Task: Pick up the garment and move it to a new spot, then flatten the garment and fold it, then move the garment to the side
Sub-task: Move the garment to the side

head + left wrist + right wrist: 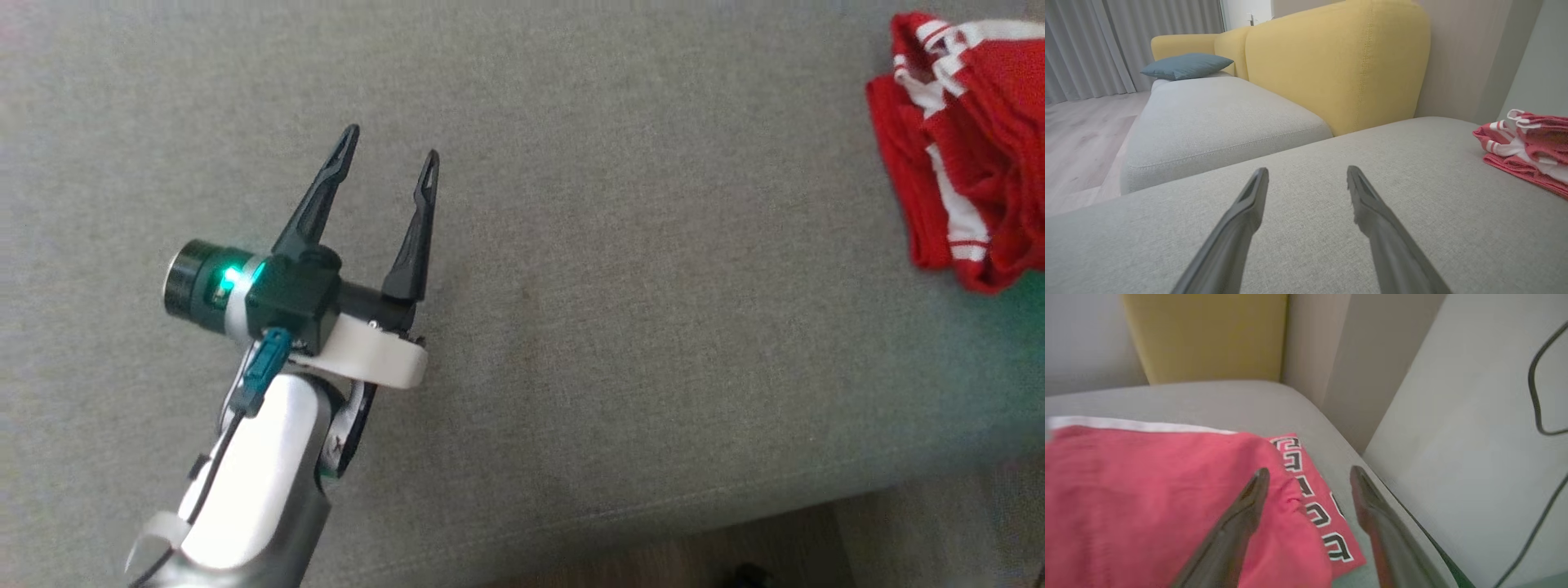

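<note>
Both my right gripper (1309, 470) and left gripper (390, 143) stand wide, empty. The red garment (1147, 490) looks folded, though blurred; a fingertip (1260, 479) snagging its cloth could pull the folds open.

The left gripper (390, 147) pointed up the head view, fingers spread wide and empty. The right gripper (1309, 471) had its jaws parted, holding nothing.

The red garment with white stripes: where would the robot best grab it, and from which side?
Probably a raised fold on top of the red-and-white fabric garment, pinched from above. It lies heaped in layers on the grey sofa cushion, so an upstanding ridge suits a two-fingered pinch, while its flat edges hug the cushion.
</note>
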